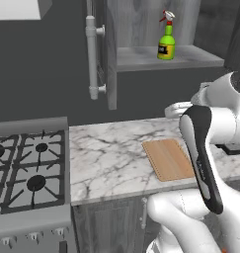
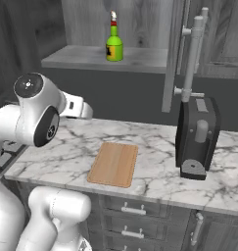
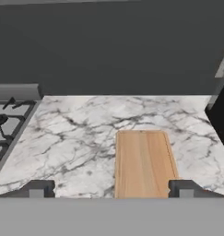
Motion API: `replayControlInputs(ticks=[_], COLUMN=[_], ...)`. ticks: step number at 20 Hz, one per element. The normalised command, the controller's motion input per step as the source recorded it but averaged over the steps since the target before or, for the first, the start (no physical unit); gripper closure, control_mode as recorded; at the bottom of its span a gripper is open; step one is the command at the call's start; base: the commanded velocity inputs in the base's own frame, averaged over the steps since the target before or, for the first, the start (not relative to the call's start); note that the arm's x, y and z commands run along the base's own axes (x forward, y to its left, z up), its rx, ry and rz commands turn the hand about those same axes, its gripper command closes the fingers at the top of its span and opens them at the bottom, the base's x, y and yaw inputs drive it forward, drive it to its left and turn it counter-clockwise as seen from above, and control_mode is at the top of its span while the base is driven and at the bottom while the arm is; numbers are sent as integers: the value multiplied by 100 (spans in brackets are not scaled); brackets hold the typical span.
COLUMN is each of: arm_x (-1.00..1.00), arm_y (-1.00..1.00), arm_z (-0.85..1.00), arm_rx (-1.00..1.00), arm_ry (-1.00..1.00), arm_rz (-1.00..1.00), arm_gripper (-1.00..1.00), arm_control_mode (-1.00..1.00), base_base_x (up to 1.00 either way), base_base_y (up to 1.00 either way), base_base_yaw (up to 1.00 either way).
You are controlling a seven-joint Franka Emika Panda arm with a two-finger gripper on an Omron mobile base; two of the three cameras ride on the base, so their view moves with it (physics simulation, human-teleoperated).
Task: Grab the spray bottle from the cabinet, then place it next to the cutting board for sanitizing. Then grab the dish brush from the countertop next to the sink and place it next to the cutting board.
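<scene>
Pincer tips apart over cutting board on countertop; stove at left

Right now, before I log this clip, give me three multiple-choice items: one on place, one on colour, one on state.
1. Where is the spray bottle?
A. on the cabinet shelf
B. on the cutting board
C. on the stove

2. What colour is the bottle's body?
A. blue
B. green
C. white

3. How does the gripper stand?
A. shut on the bottle
B. shut on the board
C. open, holding nothing

Answers: A, it stands upright on the shelf; B, bright green; C, its tips sit wide apart over the cutting board in the hand view.
</scene>
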Motion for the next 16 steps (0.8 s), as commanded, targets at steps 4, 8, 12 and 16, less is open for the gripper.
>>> replayControlInputs(ticks=[4, 8, 12, 16], arm_x=[-37, -20, -13, 0], arm_y=[-3, -13, -23, -22], arm_z=[97, 88, 69, 55], arm_rx=[-7, -12, -12, -4], arm_ry=[-35, -22, -21, -12], arm_rz=[0, 0, 0, 0], arm_gripper=[-100, -100, -100, -100], arm_control_mode=[-100, -100, -100, -100], base_base_x=[0, 0, 0, 0], base_base_y=[0, 0, 0, 0], base_base_yaw=[0, 0, 0, 0])
